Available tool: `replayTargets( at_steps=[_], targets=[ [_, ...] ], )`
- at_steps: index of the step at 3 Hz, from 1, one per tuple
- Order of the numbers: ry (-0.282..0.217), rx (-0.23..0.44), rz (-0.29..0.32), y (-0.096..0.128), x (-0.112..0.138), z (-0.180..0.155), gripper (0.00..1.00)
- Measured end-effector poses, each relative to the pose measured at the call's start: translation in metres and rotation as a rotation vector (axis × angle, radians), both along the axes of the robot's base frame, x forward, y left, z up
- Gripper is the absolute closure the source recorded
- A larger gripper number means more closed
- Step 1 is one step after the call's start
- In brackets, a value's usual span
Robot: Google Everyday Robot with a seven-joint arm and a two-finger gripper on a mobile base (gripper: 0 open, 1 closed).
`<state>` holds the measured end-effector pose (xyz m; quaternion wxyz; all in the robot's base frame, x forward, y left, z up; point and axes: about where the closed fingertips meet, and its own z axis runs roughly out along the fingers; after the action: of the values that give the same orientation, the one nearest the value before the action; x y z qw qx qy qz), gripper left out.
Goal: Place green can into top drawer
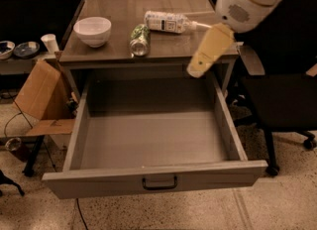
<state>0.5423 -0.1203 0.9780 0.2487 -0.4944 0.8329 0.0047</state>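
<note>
The green can lies on its side near the front edge of the wooden tabletop, its silver end facing me. The top drawer is pulled fully out below it, and its inside is bare; its dark loop handle is on the front panel. My gripper, cream-coloured on a white arm, hangs at the table's front right corner, over the drawer's back right. It is to the right of the can, apart from it, and holds nothing.
A white bowl stands left of the can. A clear plastic bottle lies behind the can. A cardboard box leans left of the drawer. A black office chair stands on the right. A paper cup stands on a low shelf at the left.
</note>
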Motion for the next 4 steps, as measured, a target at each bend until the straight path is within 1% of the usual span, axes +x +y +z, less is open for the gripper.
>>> replayTargets(
  at_steps=[1, 2, 3, 4],
  targets=[
    [0.007, 0.099, -0.058, 0.063, 0.043, -0.005, 0.0],
    [0.069, 0.176, -0.143, 0.111, 0.075, -0.006, 0.0],
    [0.096, 0.216, -0.207, 0.123, 0.077, -0.003, 0.0],
    [0.096, 0.216, -0.207, 0.123, 0.077, -0.004, 0.0]
  ],
)
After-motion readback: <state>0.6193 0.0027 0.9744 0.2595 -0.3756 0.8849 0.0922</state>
